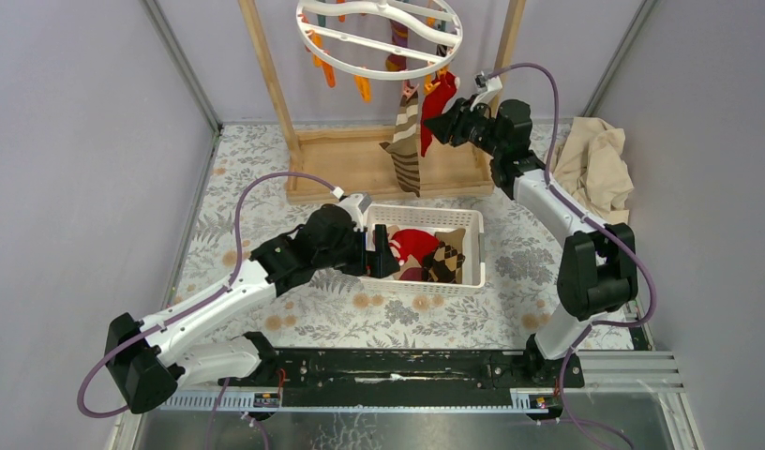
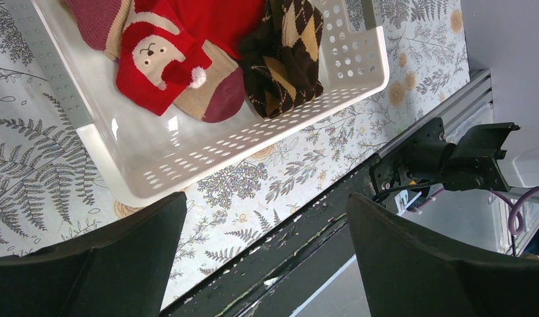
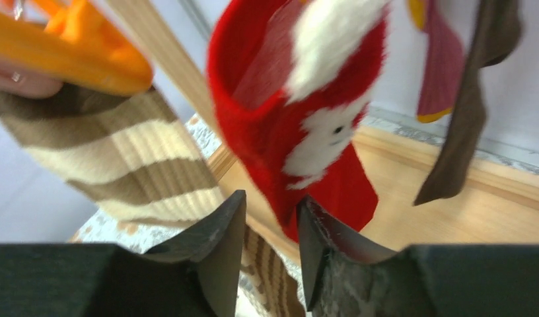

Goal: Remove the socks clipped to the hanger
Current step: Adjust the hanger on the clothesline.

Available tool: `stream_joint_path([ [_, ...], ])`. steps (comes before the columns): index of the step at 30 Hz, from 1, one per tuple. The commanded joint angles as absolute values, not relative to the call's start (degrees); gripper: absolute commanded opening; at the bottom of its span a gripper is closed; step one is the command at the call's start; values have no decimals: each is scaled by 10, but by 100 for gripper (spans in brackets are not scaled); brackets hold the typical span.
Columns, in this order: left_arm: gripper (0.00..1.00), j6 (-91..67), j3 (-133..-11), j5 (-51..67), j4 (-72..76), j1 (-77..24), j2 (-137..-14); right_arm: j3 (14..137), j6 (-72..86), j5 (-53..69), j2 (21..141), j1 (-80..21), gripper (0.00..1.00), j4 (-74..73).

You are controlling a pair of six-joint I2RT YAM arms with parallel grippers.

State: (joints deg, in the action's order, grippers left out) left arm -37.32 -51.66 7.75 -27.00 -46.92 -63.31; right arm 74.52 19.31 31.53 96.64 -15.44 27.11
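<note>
right gripper [image 3: 271, 199] is narrowed about the toe of a red sock [image 3: 300, 132] clipped to the white hanger [image 1: 379, 37], beside a brown-striped sock [image 1: 407, 145]; whether it is pinched cannot be told. left gripper [image 2: 265, 201] is held wide and empty over the white basket [image 2: 154, 165], where more socks [image 2: 187, 66] are laid.

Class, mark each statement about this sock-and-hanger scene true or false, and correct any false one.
1. The white basket holds a red figured sock and an argyle sock. True.
2. The left gripper has its fingers shut on a sock. False: the fingers stand wide apart and hold nothing.
3. The right gripper is at the lower tip of the hanging red sock. True.
4. The striped sock lies in the basket. False: it hangs under an orange clip, beside the hanging red sock.
</note>
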Motion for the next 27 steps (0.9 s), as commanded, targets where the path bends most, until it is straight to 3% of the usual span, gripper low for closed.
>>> stream_joint_path([
  [1, 99, -359, -520, 77, -254, -474, -621, 796, 178, 231, 964, -160, 35, 252],
  [8, 99, -356, -521, 77, -256, -473, -615, 799, 172, 196, 947, -160, 11, 229],
  [27, 99, -361, -514, 78, -255, -474, -600, 793, 42, 135, 842, -227, 8, 122],
])
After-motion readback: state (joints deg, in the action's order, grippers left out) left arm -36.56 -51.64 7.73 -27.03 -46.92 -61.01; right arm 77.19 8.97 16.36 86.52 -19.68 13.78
